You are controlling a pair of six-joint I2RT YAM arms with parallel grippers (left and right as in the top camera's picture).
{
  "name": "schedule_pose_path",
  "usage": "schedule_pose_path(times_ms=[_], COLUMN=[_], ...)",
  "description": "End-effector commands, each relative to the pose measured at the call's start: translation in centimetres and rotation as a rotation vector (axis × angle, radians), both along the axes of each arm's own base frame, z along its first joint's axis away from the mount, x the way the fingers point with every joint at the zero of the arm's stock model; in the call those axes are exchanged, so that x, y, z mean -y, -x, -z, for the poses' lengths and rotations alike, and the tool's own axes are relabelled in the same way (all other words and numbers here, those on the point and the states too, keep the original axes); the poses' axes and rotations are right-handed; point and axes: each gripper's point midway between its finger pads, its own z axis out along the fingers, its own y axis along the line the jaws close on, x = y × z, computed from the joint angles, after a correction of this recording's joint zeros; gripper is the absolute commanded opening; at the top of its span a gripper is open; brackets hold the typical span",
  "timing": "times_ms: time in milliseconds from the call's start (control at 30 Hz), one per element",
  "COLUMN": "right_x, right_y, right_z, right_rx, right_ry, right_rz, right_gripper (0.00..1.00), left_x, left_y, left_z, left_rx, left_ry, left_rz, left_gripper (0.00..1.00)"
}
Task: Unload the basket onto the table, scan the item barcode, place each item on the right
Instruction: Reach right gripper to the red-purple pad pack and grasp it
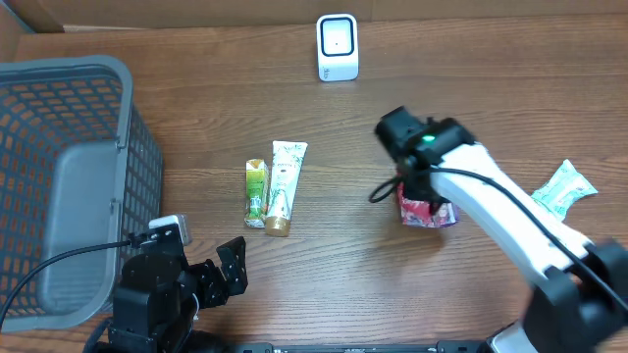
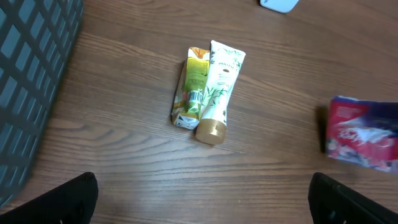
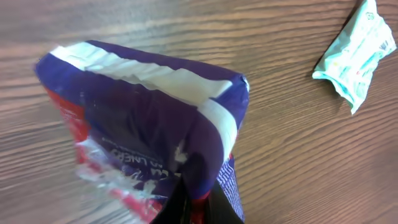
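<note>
A purple and red plastic packet (image 1: 429,212) hangs just above the table right of centre, with my right gripper (image 1: 414,188) shut on a fold of it. In the right wrist view the packet (image 3: 143,118) fills the left and centre of the frame and the gripper (image 3: 200,208) pinches its lower edge between closed fingers. No barcode shows on the sides I see. A white scanner (image 1: 337,46) stands upright at the back centre. My left gripper (image 1: 224,275) rests open near the front left, with nothing between its fingers (image 2: 74,199). The packet (image 2: 364,134) also shows at the right of the left wrist view.
A green carton (image 1: 256,191) and a white tube (image 1: 285,184) lie side by side at the table's middle. A crumpled teal packet (image 1: 564,188) lies at the far right. A grey mesh basket (image 1: 69,186) fills the left side.
</note>
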Motion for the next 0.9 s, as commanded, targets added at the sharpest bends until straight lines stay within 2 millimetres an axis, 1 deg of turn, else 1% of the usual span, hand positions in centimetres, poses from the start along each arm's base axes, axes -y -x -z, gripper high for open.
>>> schedule_pose_path(times_ms=[0, 67, 133, 200, 367, 400, 467, 500, 533, 567, 633, 667, 700, 800, 867], right_x=[-1.2, -2.4, -3.5, -4.6, -8.5, -9.5, -11.9, -12.9, -13.8, -15.4, -17.1, -17.9, -18.5, -19.2, -19.9], right_y=[-0.3, 0.2, 0.8, 1.1, 1.4, 1.4, 1.3, 1.3, 1.2, 1.4, 1.9, 2.2, 2.4, 2.8, 3.2], right_z=[2.1, 2.9, 3.1, 2.9, 2.2, 2.0, 1.9, 1.9, 1.9, 1.9, 1.9, 1.8, 1.7, 1.6, 1.5], right_rx=[-0.036, -0.063, -0.073, -0.073, -0.074, -0.079, -0.087, -0.089, -0.092, -0.105, -0.133, -0.149, -0.16, -0.177, -0.197], right_ry=[0.066, 0.063, 0.052, 0.04, -0.062, -0.101, -0.193, -0.239, -0.277, -0.357, -0.446, -0.488, -0.522, -0.568, -0.605], right_rz=[-0.033, -0.065, -0.096, -0.125, -0.203, -0.232, -0.288, -0.311, -0.328, -0.361, -0.396, -0.412, -0.423, -0.429, -0.447], right_gripper=[0.04, 0.04, 0.05, 0.1, 0.17, 0.19, 0.27, 0.28, 0.33, 0.39, 0.44, 0.45, 0.46, 0.57, 0.61], left_x=[-0.2, -0.2, -0.2, -0.2, -0.2, -0.2, -0.2, -0.2, -0.2, -0.2, -0.2, -0.2, -0.2, -0.2, -0.2], left_y=[0.0, 0.0, 0.0, 0.0, 0.0, 0.0, 0.0, 0.0, 0.0, 0.0, 0.0, 0.0, 0.0, 0.0, 0.0], left_z=[0.0, 0.0, 0.0, 0.0, 0.0, 0.0, 0.0, 0.0, 0.0, 0.0, 0.0, 0.0, 0.0, 0.0, 0.0], left_rx=[0.006, 0.006, 0.006, 0.006, 0.006, 0.006, 0.006, 0.006, 0.005, 0.006, 0.006, 0.006, 0.006, 0.005, 0.006], left_ry=[-0.009, -0.009, -0.009, -0.009, -0.009, -0.009, -0.009, -0.009, -0.009, -0.009, -0.009, -0.009, -0.009, -0.009, -0.009], left_rz=[-0.008, -0.008, -0.008, -0.008, -0.008, -0.008, -0.008, -0.008, -0.008, -0.008, -0.008, -0.008, -0.008, -0.008, -0.008], left_gripper=[1.0, 1.0, 1.0, 1.0, 1.0, 1.0, 1.0, 1.0, 1.0, 1.0, 1.0, 0.99, 1.0, 1.0, 1.0])
